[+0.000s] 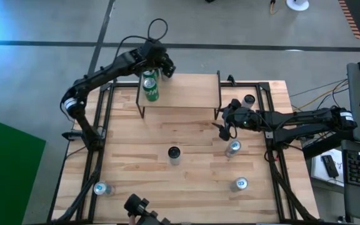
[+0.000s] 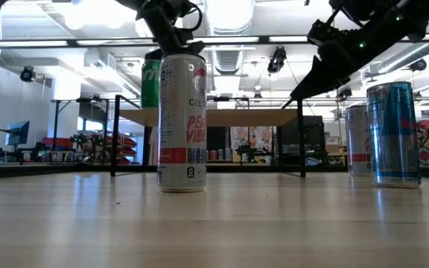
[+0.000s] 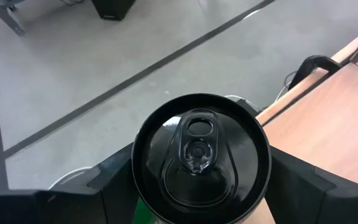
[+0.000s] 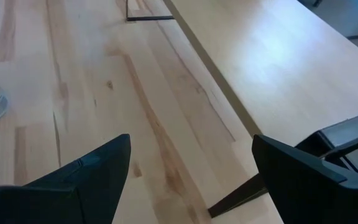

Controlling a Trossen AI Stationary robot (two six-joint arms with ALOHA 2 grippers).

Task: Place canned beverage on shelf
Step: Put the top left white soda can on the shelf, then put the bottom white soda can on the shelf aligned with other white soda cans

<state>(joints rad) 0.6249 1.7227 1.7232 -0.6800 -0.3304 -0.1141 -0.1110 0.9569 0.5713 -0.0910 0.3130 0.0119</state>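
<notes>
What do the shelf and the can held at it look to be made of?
Shelf: light wood plank top with visible grain and a matte finish, on thin black legs, likely metal wire. Can, in the left gripper: apparently aluminium, printed wall, glossy black pull-tab lid.

The scene is evenly and brightly lit from above. In the low view, long ceiling lights (image 2: pixel 237 18) glow white and wash out the area around them, while the arms against them read as dark silhouettes. The nearest can (image 2: pixel 182 123) is sharp; the room behind it is softer. The tabletop (image 2: pixel 214 223) carries a faint sheen and only weak shadows under the cans. In the high view, shadows beneath the shelf (image 1: pixel 180 90) are soft and short. A bright blue glare fills that view's upper left corner. In the wrist views, the near dark fingers (image 4: pixel 86 180) are blurred and featureless.
</notes>
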